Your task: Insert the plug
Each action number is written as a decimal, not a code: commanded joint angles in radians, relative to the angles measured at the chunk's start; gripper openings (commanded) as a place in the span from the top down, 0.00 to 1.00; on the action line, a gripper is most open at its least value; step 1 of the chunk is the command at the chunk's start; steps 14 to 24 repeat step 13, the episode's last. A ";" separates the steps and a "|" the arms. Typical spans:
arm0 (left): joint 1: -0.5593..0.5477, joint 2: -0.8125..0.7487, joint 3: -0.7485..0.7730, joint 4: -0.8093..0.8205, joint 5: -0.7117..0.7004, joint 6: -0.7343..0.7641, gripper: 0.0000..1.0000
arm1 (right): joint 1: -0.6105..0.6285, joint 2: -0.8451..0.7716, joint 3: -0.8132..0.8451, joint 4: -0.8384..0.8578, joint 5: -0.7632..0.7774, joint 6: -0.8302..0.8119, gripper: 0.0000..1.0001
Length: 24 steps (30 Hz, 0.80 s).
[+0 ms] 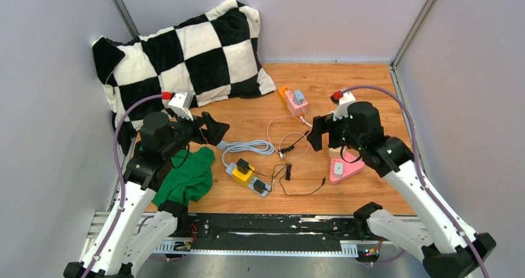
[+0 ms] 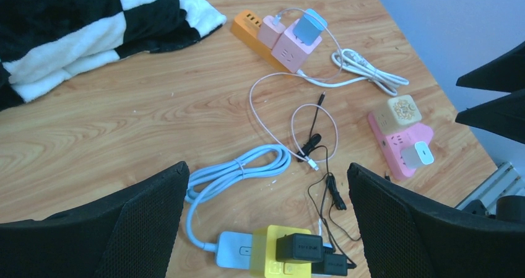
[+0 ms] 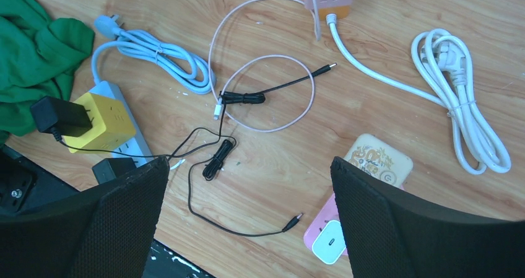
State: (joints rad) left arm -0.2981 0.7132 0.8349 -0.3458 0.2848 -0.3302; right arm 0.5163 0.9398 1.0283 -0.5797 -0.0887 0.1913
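Observation:
A yellow cube socket (image 1: 242, 174) sits on a light blue power strip (image 2: 238, 247) near the table's front, with a black adapter (image 2: 300, 247) plugged into it. A second black adapter (image 2: 334, 262) sits beside it on the strip. Their thin black cables (image 3: 216, 157) lie loose, with both barrel ends (image 3: 294, 219) free. A pink strip (image 1: 343, 169) carries a white charger (image 2: 419, 154) and a beige cube (image 2: 403, 111). My left gripper (image 1: 210, 129) is open and empty above the blue cable. My right gripper (image 1: 316, 132) is open and empty above the pink strip.
An orange strip (image 1: 285, 92) with a pink cube (image 2: 291, 52) and a blue adapter (image 2: 309, 25) lies at the back. A coiled white cable (image 3: 464, 104), a coiled light blue cable (image 2: 241, 169), a green cloth (image 1: 186, 176) and a checkered pillow (image 1: 186, 55) are around.

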 commanded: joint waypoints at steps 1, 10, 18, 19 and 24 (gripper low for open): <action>-0.007 -0.075 -0.058 0.084 0.024 -0.035 0.00 | 0.010 -0.125 -0.087 0.103 0.006 0.054 0.00; -0.007 -0.127 -0.100 0.110 -0.008 -0.042 0.00 | 0.011 -0.187 -0.118 0.127 -0.007 0.080 0.00; -0.007 -0.131 -0.094 0.103 -0.017 -0.032 0.00 | 0.010 -0.178 -0.113 0.134 -0.015 0.090 0.00; -0.007 -0.131 -0.094 0.103 -0.017 -0.032 0.00 | 0.010 -0.178 -0.113 0.134 -0.015 0.090 0.00; -0.007 -0.131 -0.094 0.103 -0.017 -0.032 0.00 | 0.010 -0.178 -0.113 0.134 -0.015 0.090 0.00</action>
